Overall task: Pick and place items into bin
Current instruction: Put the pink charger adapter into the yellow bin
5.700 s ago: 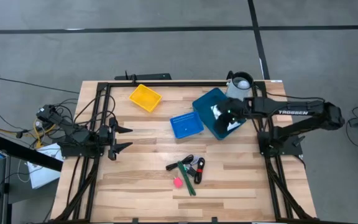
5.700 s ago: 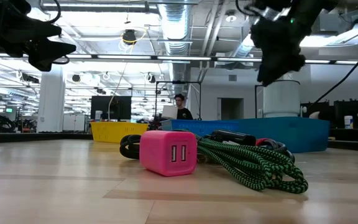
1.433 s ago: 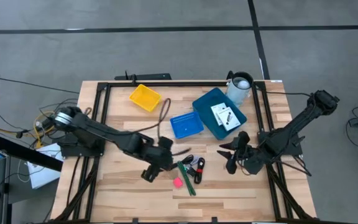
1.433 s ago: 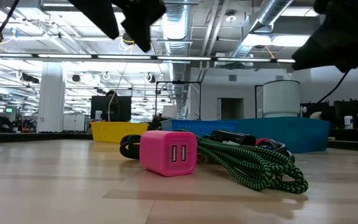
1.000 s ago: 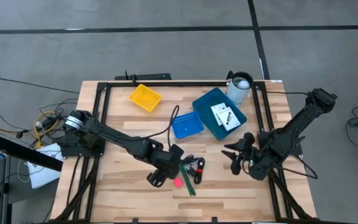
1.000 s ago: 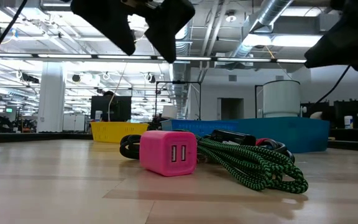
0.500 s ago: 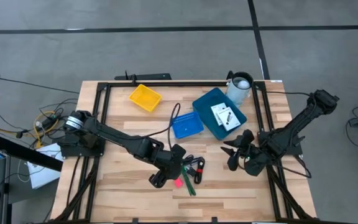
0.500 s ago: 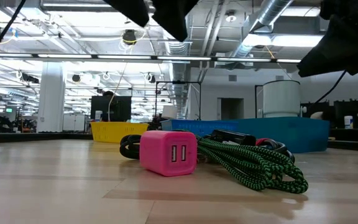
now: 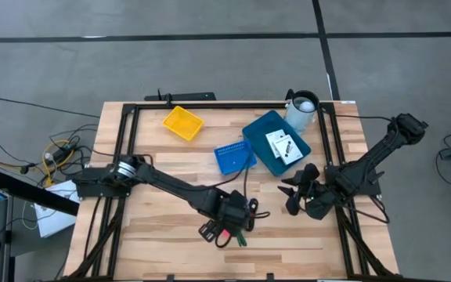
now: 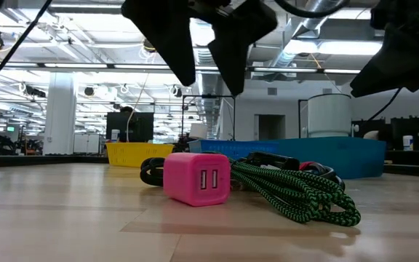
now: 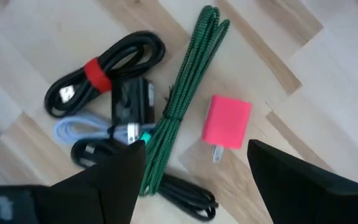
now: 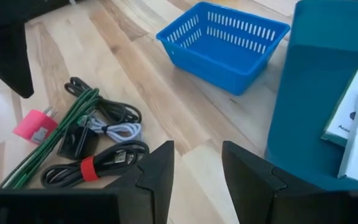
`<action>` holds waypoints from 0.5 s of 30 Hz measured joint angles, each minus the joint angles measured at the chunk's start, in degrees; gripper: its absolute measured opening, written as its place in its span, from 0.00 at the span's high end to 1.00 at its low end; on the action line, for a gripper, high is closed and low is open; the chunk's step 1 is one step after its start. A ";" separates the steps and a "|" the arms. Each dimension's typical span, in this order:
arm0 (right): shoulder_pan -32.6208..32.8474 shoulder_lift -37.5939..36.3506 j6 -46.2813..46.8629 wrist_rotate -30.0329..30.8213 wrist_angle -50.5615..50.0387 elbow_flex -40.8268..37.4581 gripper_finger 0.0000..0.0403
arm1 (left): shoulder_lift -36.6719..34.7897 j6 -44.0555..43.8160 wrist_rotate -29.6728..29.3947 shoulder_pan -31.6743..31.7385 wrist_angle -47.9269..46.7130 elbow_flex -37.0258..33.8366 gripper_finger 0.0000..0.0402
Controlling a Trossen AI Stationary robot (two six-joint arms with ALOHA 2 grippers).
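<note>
Left gripper [image 11: 194, 168]: newly arrived above pink charger [image 11: 227, 122], jaws wide, empty. Charger beside green braided cable [image 11: 182, 102] on counter [image 9: 163, 235], ready for pickup. Right gripper [image 12: 197, 165]: withdrawn from teal bin [image 9: 266, 141], jaws part-open, empty; cards [image 9: 283, 146] inside.

The wooden bench [image 9: 163, 235] carries a yellow tray [image 9: 182, 123] near its far left corner, a white cup [image 9: 302, 109] at the far right corner, and a teal bin [image 9: 261, 135] just beside the cup. A small blue basket [image 9: 234, 157] sits against the bin. Toward the near edge, mid-bench, lie a pink charger [image 11: 227, 122], a green cord [image 11: 182, 93], black cables [image 11: 114, 59] and a black plug [image 11: 129, 102], bunched together.
</note>
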 joint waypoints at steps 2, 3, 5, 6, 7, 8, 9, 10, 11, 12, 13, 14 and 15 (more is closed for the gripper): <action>0.59 0.00 0.00 0.00 -0.28 0.00 0.68 | 1.40 1.08 0.23 -0.49 -0.18 1.14 0.32; 0.85 0.00 0.00 0.00 -0.27 0.00 0.68 | 1.90 1.47 0.30 -0.71 -0.31 1.58 0.32; 1.26 0.00 0.01 0.00 -0.28 0.00 0.68 | 2.01 1.69 0.44 -1.00 -0.50 1.68 0.32; 1.38 0.00 0.02 0.00 -0.26 0.00 0.68 | 1.89 1.71 0.49 -1.06 0.02 1.54 0.32; 1.44 0.00 0.01 -0.01 -0.28 0.00 0.68 | 1.86 1.70 0.51 -1.10 0.31 1.46 0.32; 1.45 0.00 0.01 0.00 -0.27 0.00 0.68 | 1.86 1.68 0.51 -1.10 0.13 1.42 0.32; 1.45 0.00 0.02 0.00 -0.25 0.00 0.68 | 1.86 1.47 0.50 -1.06 -0.12 1.35 0.32; 1.45 0.00 0.02 0.00 -0.25 0.00 0.68 | 1.86 1.25 0.51 -1.16 -0.23 1.35 0.32; 1.45 0.00 0.02 0.00 -0.25 0.00 0.68 | 1.86 1.23 0.47 -1.24 -0.33 1.35 0.32; 1.45 0.00 0.02 0.00 -0.25 0.00 0.68 | 1.86 1.25 0.44 -1.38 -0.34 1.35 0.32; 1.45 0.00 0.02 0.00 -0.25 0.00 0.68 | 1.92 1.26 0.47 -1.63 -0.34 1.35 0.32; 1.45 0.00 0.02 0.00 -0.25 0.00 0.68 | 2.29 1.37 0.50 -1.91 -0.15 1.35 0.32; 1.55 0.00 0.02 0.00 -0.24 0.00 0.68 | 2.54 1.48 0.56 -2.18 0.07 1.35 0.32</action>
